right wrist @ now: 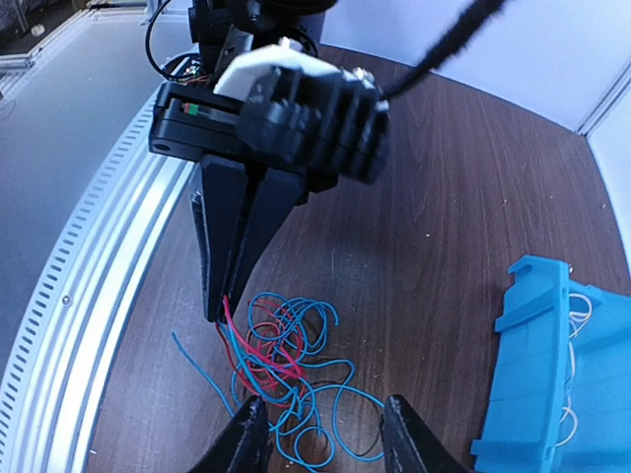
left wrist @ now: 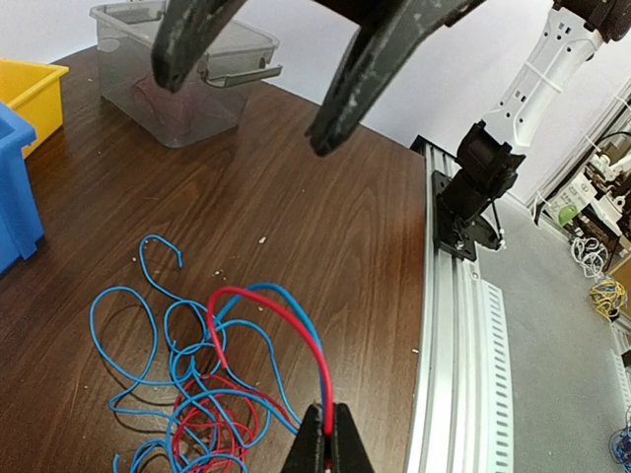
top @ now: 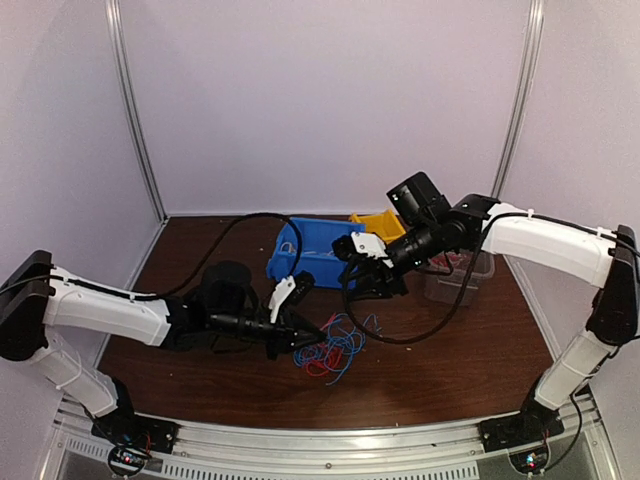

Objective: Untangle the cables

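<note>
cables [top: 330, 352] on table [top: 480, 370] | bin [top: 315, 255] behind them | lidded box [top: 470, 285] farther right

We find the cables [top: 328, 352] as one loose tangle of thin blue and red strands, lying flat just in front of the blue bin [top: 310, 255] and apart from it. Blue loops spread outward; red strands cluster at the middle. One red and one blue strand rise together, pinched in the closed left gripper [left wrist: 327, 439].
</note>
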